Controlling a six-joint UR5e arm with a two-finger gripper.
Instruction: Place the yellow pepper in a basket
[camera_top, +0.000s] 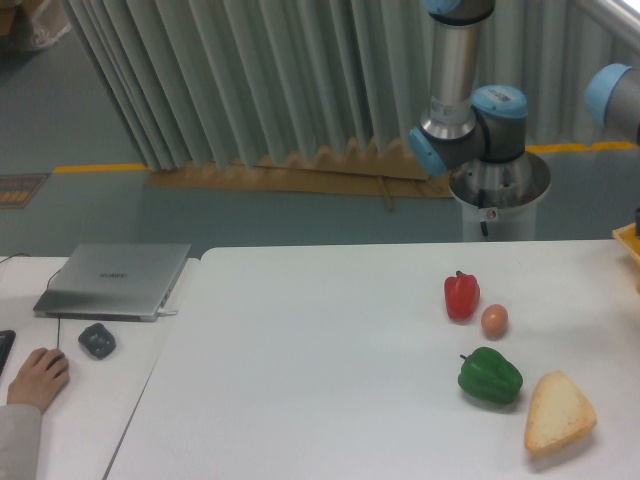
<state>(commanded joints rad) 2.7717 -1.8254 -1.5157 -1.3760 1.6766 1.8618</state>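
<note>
1. Leaving the view at the upper right edge, the arm (470, 110) shows only its pedestal (498, 195), its blue-capped joints and one further joint (615, 95) cut off by the frame.
2. The gripper is out of view, so whether it is open or closed, and whether it holds anything, cannot be told.
3. The yellow pepper appears nowhere in the view; its place cannot be told.
4. The basket (630, 243) shows as a yellow-orange corner at the right edge, below the cut-off joint and level with the far edge of the table (320, 380).
5. With the gripper unseen, places are given from the point where the arm exits. A red pepper (461, 296) stands on the table, below and to the left of that point. An egg (494, 320) lies just beside it, on the side nearer the basket.
6. A green pepper (490, 376) lies nearer the camera than the egg. A wedge of bread (558, 412) lies near it, toward the lower right corner and apart from it.
7. At the far left of the view, well apart from the arm, a closed laptop (113, 279) lies on a second table. A dark mouse (97, 340) lies in front of it, and a person's hand (38, 377) rests near the mouse.
</note>
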